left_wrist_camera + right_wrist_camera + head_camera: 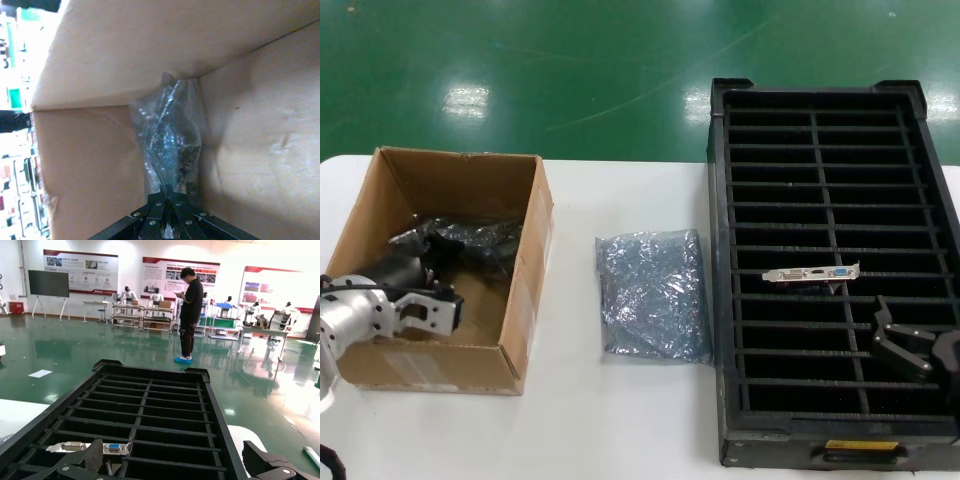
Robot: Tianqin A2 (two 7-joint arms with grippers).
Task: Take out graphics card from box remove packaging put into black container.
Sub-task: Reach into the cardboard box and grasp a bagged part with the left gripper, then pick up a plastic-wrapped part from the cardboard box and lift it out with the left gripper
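Left claw (162,215) inside box (445,265), fingers closed on bagged item, apparently another card in packaging (170,145). Right claw (903,345) open, hovering over black container (720,250) near its labelled end. Graphics card (810,273) stands in left-column slot. Empty bag (652,295) lies on bench (620,430) between box and container.

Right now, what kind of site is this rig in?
Probably a robotics lab or demo hall on a factory-style floor. The right wrist view shows a glossy green floor, other humanoid robots at benches along the wall, display posters, and a standing person.
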